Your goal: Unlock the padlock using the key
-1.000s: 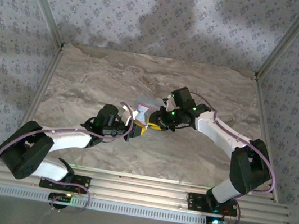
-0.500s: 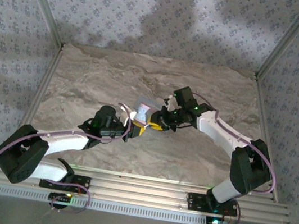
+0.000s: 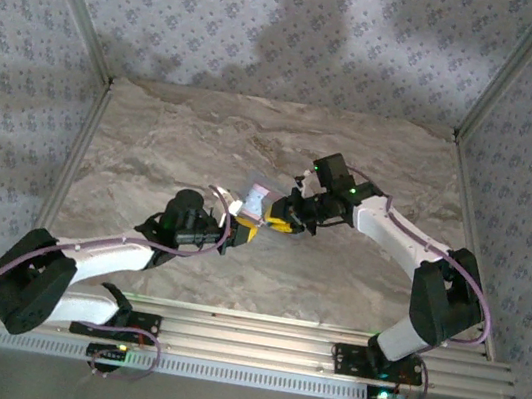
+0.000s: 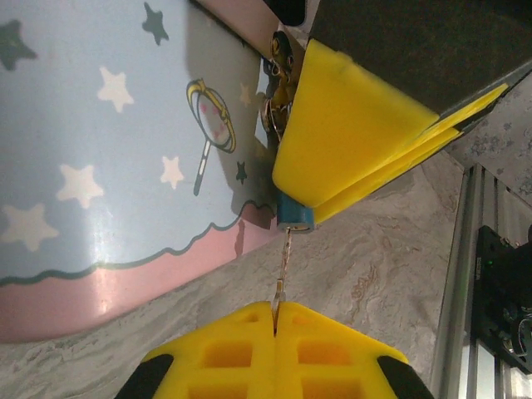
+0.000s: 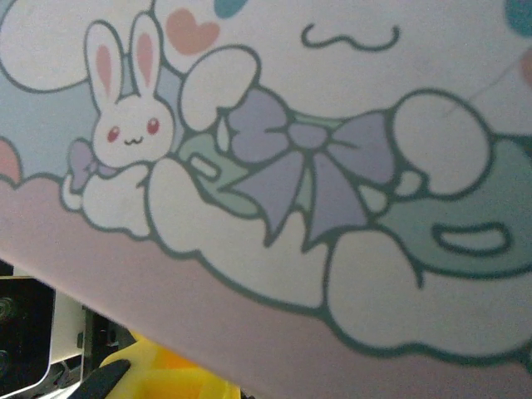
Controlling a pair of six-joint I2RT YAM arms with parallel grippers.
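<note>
In the left wrist view my left gripper (image 4: 276, 309) is shut on the thin metal key (image 4: 283, 270), pinched edge-on between its yellow fingertips. The key's blade runs straight up into the bottom of the tiny blue padlock (image 4: 296, 218). The right gripper's yellow fingers (image 4: 349, 125) are closed around the padlock's body, and a bit of dark metal (image 4: 278, 79) shows above them. From the top view the left gripper (image 3: 240, 232) and right gripper (image 3: 278, 225) meet tip to tip at mid-table.
A pastel tin (image 4: 108, 150) with stars and a cartoon lid (image 5: 316, 166) sits right behind the grippers, also seen as the tin (image 3: 257, 196) from above. Marble tabletop (image 3: 185, 136) lies around. The aluminium rail (image 3: 244, 338) bounds the near edge.
The left arm's elbow has swung lower and to the left while its wrist shifted slightly. Both grippers stay joined at the padlock beside the tin.
</note>
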